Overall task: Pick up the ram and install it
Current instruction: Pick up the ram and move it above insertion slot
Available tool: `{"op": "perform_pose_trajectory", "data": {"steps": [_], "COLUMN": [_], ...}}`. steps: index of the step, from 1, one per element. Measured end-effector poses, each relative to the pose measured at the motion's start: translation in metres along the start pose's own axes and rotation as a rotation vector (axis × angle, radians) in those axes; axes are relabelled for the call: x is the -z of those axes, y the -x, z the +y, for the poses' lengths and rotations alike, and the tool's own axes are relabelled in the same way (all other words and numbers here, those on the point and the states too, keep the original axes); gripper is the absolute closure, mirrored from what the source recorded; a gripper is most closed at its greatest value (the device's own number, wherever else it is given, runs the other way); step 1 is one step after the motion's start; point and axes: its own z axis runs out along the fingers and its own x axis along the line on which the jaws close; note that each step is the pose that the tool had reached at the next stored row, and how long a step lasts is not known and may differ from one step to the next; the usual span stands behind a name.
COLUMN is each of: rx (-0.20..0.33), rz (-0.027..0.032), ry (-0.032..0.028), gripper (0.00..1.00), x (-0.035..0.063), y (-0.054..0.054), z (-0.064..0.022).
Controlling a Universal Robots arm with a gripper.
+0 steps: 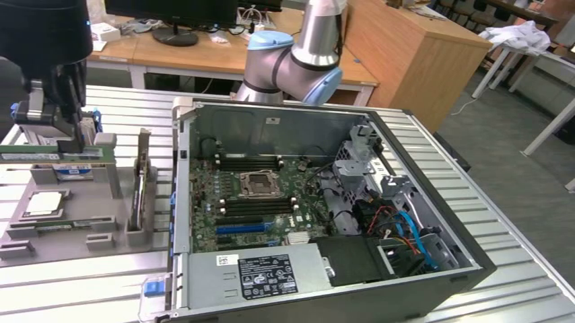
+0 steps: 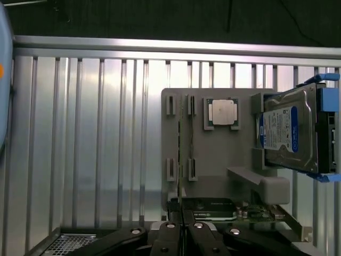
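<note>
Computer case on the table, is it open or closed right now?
Open. The computer case lies with no cover panel on its upward side, so the motherboard and cables inside are plainly visible.

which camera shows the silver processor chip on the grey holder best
The wrist view: it looks straight down on the processor chip, whole in its recess on the grey holder. The exterior view shows it slanted, at the exterior view's left.
</note>
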Motion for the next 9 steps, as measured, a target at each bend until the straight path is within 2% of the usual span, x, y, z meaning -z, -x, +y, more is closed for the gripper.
{"op": "perform_pose_trajectory", "data": {"steps": [9], "rx": [0.0], "rz": [0.0], "ry": [0.0], "gripper": [0.88], "x": [0.0007], "y": [0.0], "z": [-0.0154]}}
